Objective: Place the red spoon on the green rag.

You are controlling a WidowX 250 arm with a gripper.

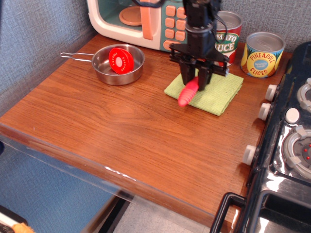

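My gripper (196, 80) is shut on the red spoon (188, 93). Only the spoon's ribbed pinkish-red handle shows; it hangs down and to the left from the fingers, and the rest is hidden by them. The green rag (219, 92) lies flat on the wooden counter in front of the cans. The gripper hovers over the rag's left half, and the handle's tip sits at the rag's front left edge. I cannot tell whether the handle touches the cloth.
A steel pan (116, 66) with a round red disc (120, 60) sits at the back left. A toy microwave (141, 22), a tomato sauce can (227, 39) and a pineapple can (262, 54) line the back. A black stove (291, 141) borders the right.
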